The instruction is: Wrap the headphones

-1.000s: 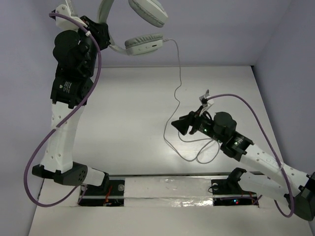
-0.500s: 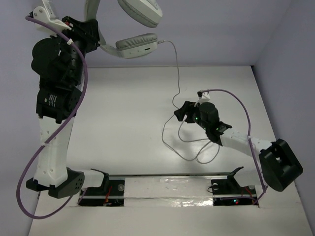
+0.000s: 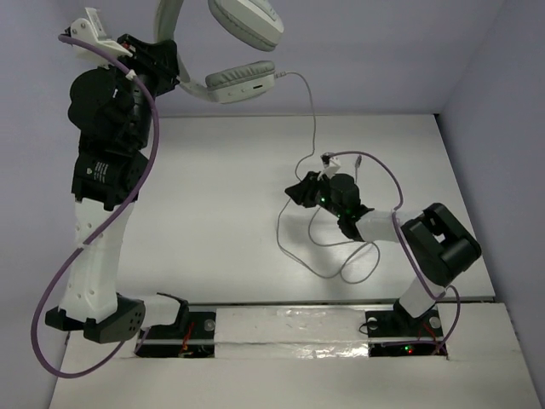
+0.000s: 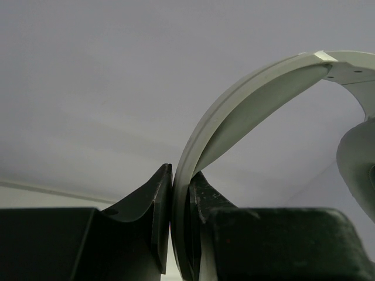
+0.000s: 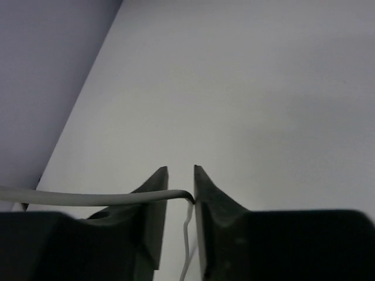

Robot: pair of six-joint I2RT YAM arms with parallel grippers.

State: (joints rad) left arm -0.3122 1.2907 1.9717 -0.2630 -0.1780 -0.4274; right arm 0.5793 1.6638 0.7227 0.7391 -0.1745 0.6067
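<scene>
The white headphones (image 3: 243,81) hang high at the back left, with one earcup (image 3: 247,19) above the other. My left gripper (image 3: 174,68) is shut on the curved headband (image 4: 246,99), which stands clamped between the jaws (image 4: 180,193). The thin whitish cable (image 3: 311,128) drops from the lower earcup to my right gripper (image 3: 298,192) low over the table. In the right wrist view the cable (image 5: 88,198) lies over the left finger and bends down into the gap of the gripper (image 5: 180,175). The jaws stand a little apart, wider than the cable. I cannot pick out the plug.
Slack cable (image 3: 349,264) lies in loops on the white table (image 3: 213,213) by the right arm. Purple robot cables (image 3: 400,183) arc over both arms. Grey walls close the back and sides, and the arm bases (image 3: 289,328) sit at the near edge.
My right gripper has moved left and slightly back with the cable, and its arm has folded in. The left arm with the headphones shifted left, then slightly back right.
</scene>
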